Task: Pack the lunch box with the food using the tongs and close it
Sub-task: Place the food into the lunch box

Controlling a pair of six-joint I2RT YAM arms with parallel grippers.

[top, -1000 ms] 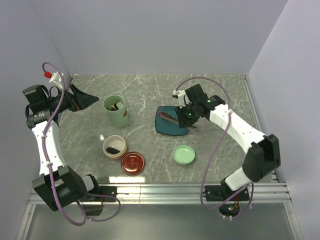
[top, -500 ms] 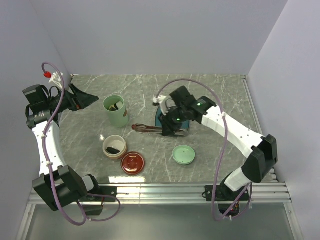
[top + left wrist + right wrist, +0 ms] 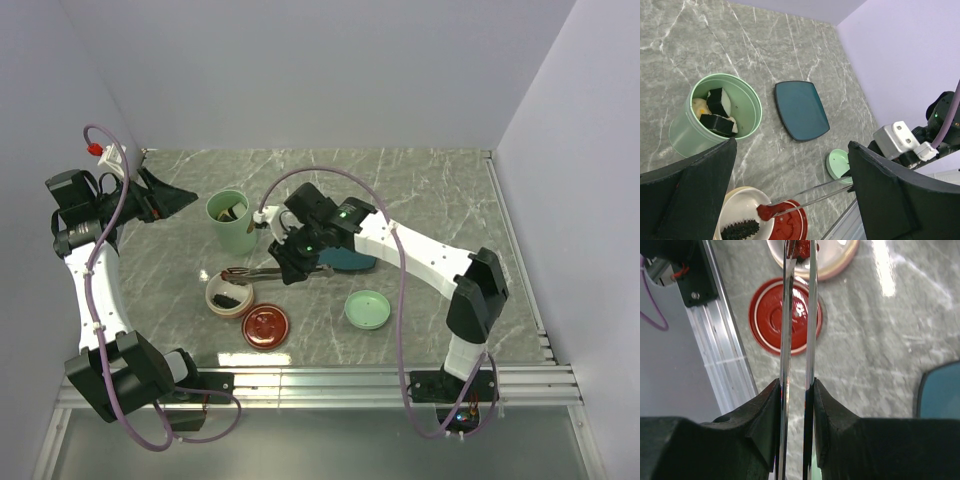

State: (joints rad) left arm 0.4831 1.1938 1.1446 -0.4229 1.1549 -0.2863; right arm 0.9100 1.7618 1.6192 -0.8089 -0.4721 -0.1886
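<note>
On the grey marbled table (image 3: 430, 190), the left fingers (image 3: 690, 185) are spread wide by the far left side, well apart from everything. A teal plate (image 3: 801, 110) lies mid-table. The mint-green pot (image 3: 231, 222) stands upright and open with dark-and-white food pieces (image 3: 720, 102) inside; its mint lid (image 3: 367, 309) lies flat nearer the front. The cream bowl (image 3: 228, 293), just beside its dark-red lid (image 3: 265, 326), holds a dark piece (image 3: 740, 231). The right fingers (image 3: 762, 415) pinch the tongs (image 3: 811, 315), whose tips grip a red piece (image 3: 765, 212) over the bowl.
</note>
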